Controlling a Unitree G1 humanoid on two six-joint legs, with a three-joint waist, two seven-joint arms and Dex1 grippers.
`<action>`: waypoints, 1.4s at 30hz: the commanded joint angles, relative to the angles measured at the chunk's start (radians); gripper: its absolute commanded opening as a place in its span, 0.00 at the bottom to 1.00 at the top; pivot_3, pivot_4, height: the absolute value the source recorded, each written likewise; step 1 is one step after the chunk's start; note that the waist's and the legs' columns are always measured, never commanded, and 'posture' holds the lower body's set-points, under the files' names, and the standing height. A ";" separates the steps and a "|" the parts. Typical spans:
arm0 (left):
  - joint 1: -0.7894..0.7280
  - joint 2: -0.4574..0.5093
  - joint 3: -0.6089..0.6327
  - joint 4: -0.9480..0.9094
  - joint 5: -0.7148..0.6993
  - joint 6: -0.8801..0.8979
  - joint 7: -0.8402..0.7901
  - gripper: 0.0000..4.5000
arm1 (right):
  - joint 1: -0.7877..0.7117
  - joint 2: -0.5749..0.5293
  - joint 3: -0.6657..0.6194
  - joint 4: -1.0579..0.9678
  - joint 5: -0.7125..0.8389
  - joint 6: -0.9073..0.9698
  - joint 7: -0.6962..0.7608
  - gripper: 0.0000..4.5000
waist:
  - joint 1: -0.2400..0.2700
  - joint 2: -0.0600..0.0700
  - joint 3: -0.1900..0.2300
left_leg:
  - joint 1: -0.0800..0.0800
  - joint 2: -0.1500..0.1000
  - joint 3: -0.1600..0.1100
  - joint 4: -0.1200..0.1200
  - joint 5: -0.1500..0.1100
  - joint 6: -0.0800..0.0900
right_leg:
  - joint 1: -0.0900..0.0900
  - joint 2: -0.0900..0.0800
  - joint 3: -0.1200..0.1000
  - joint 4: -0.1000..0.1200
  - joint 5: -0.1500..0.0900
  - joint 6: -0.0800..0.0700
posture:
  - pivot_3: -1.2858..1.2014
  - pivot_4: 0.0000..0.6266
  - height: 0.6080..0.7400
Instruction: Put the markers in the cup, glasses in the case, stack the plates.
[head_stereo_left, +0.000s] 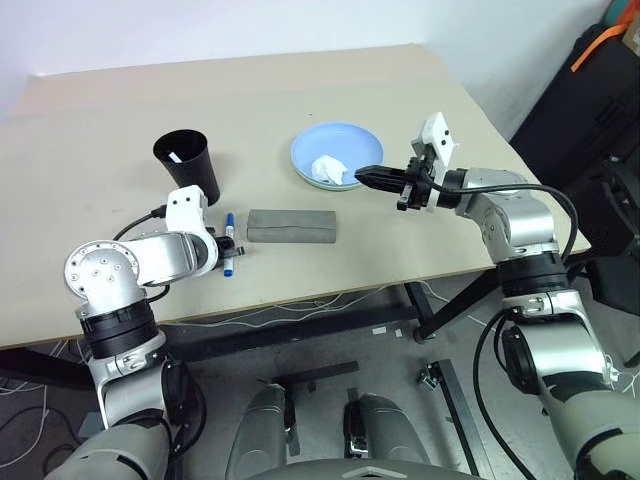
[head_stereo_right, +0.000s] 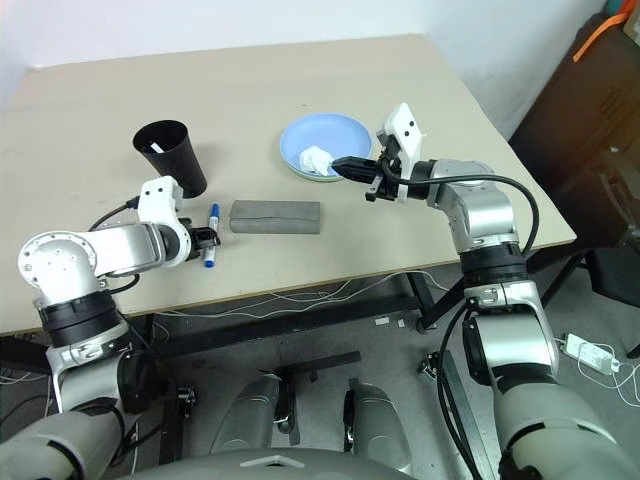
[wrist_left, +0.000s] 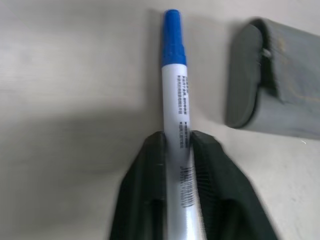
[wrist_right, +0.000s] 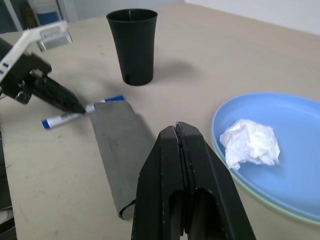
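Left gripper (wrist_left: 177, 150) clamps the slim white blue-capped marker (wrist_left: 176, 95) on the counter (head_stereo_left: 100, 130), apparently still flat. Tall black plastic cup (head_stereo_left: 187, 160) stands just beyond, far-left. Right gripper (wrist_right: 181, 137) closed, empty.

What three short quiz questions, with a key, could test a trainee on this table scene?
1. True or false: the left gripper is shut on the blue marker.
2. What lies on the blue plate? A) crumpled tissue B) glasses C) a marker
3. Fill in: a white stick, perhaps a marker, shows inside the ___.

Key
1. True. Its fingers clamp the marker's barrel, which lies on the table beside the grey case.
2. A. The tissue sits on the blue plate, whose underside shows a green plate's rim. The right gripper hovers nearby, shut and empty.
3. Cup, which stands upright behind the left gripper.
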 joint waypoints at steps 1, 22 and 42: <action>-0.030 0.000 0.016 -0.002 -0.100 0.008 0.078 0.06 | -0.022 0.001 -0.012 -0.026 0.005 -0.020 -0.004 0.00 | 0.000 0.000 0.000 | 0.000 0.000 0.000 0.000 0.000 0.000 | 0.000 0.000 0.000 0.000 0.000 0.000 | 0.52 0.24 0.83; -0.014 0.247 -0.339 -0.294 0.221 -0.281 -0.267 0.06 | -0.051 -0.002 -0.014 0.004 -0.002 -0.032 0.012 0.00 | 0.000 0.000 0.001 | -0.001 0.000 0.001 -0.003 -0.002 -0.003 | -0.001 0.000 0.000 -0.003 0.000 0.000 | 0.52 0.24 0.83; 0.076 0.205 -0.395 -0.080 0.798 -1.363 -0.806 0.06 | -0.034 -0.021 -0.022 -0.028 0.002 -0.018 0.014 0.00 | 0.000 0.000 0.001 | -0.003 0.000 0.010 -0.007 -0.002 0.003 | -0.008 -0.001 0.006 -0.004 0.000 0.000 | 0.52 0.24 0.83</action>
